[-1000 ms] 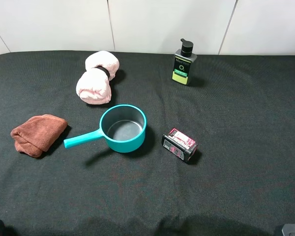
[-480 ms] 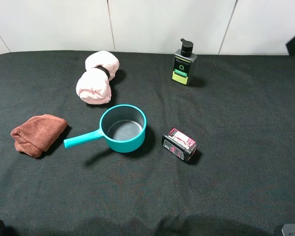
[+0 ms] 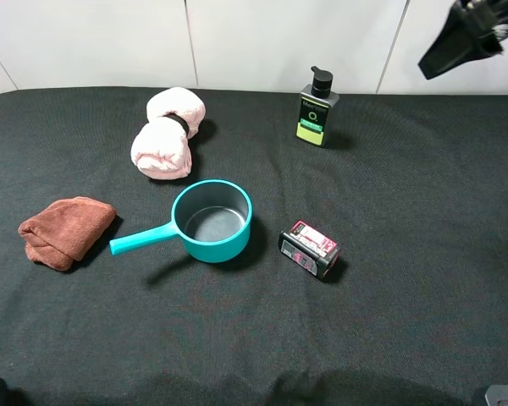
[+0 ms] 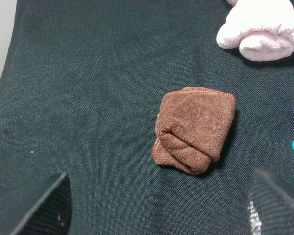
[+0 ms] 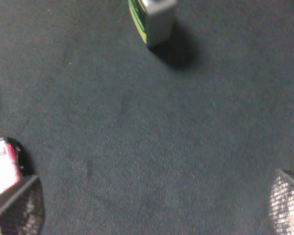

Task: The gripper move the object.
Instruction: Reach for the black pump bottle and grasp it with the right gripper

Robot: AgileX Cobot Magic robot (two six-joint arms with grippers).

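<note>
A small dark grey pump bottle (image 3: pixel 315 110) with a black pump top and a lime-green label stands upright on the black cloth-covered bench (image 3: pixel 406 321). It is behind the round teal plastic saucepan (image 3: pixel 212 222) and off to the right, well apart from it, with nothing touching it. The right gripper (image 3: pixel 447 51) hangs in the air far to the pan's right and rear, its jaws wide apart with nothing between them. The left gripper (image 4: pixel 159 205) also has its jaws spread wide and empty. A folded brown cloth (image 3: pixel 65 230) lies left of the pan. A rolled pale pink towel (image 3: pixel 165 135) lies behind the pan to the left. A black-and-pink box (image 3: pixel 310 249) sits near the pan's right side.
</note>
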